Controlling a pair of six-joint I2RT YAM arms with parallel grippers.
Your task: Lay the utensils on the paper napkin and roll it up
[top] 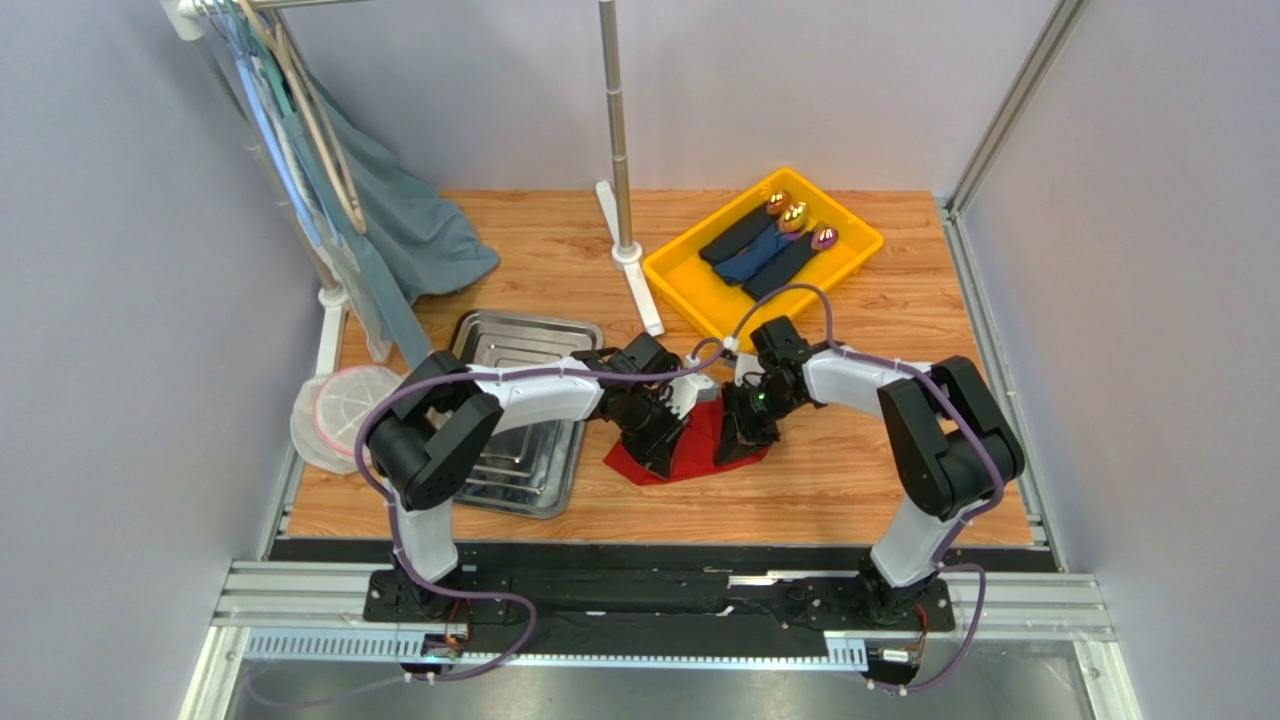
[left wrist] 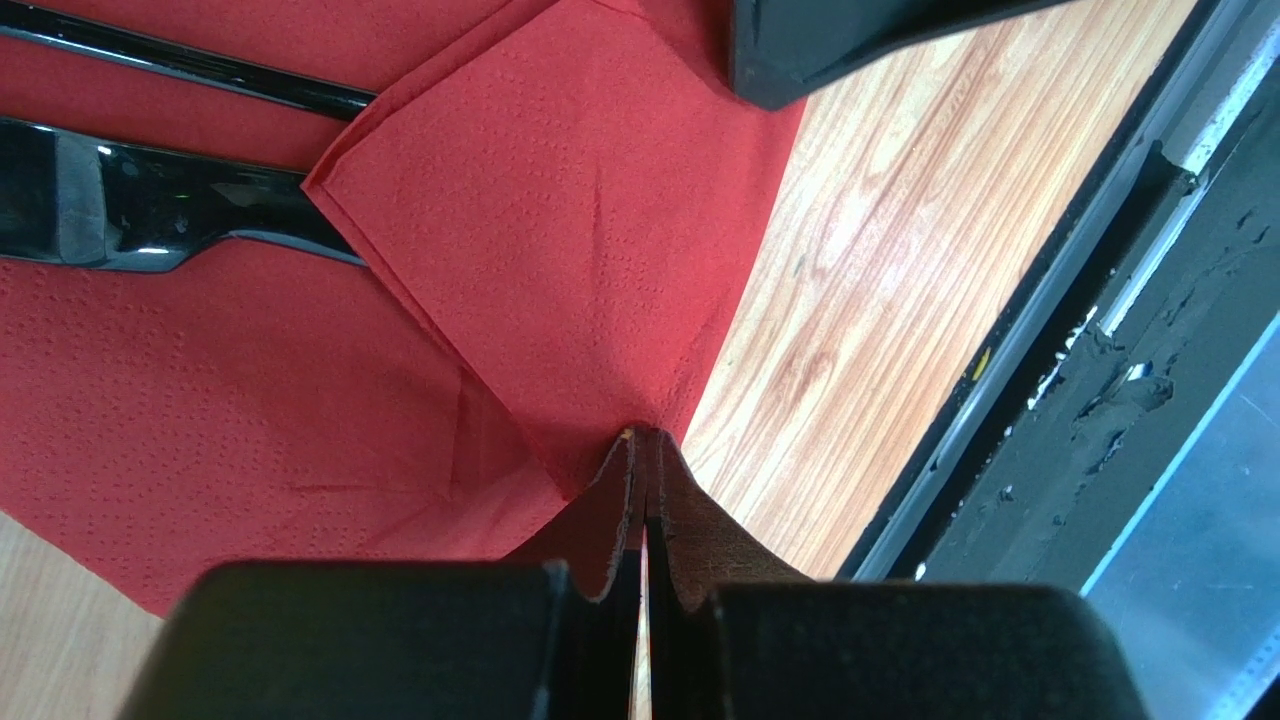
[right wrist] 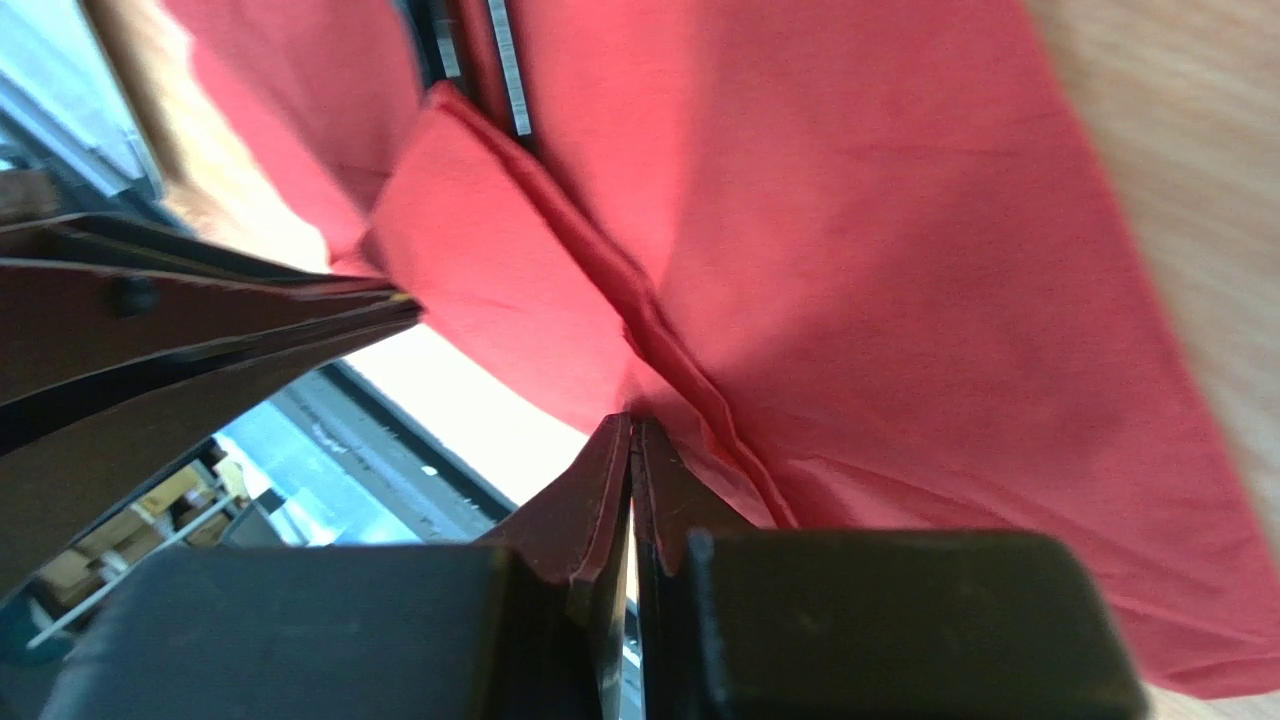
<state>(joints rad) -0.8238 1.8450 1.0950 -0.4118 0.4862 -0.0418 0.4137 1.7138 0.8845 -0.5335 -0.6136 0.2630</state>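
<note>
The napkin lies on the table, just right of the tray, and both arms bend in low over it. One flap of the red paper is folded over. The utensils rest on the napkin, and two dark, glossy pieces run side by side until their ends slip under that flap.

The left gripper has its jaws pressed tight together, pinching the folded outer edge of the flap. The right gripper is clenched the same way, its tips nipping the layered edge of the fold. The two grippers sit near each other over the paper, each showing in the other's wrist camera.

Further back on the table, a yellow bin holds three dark rolls.
</note>
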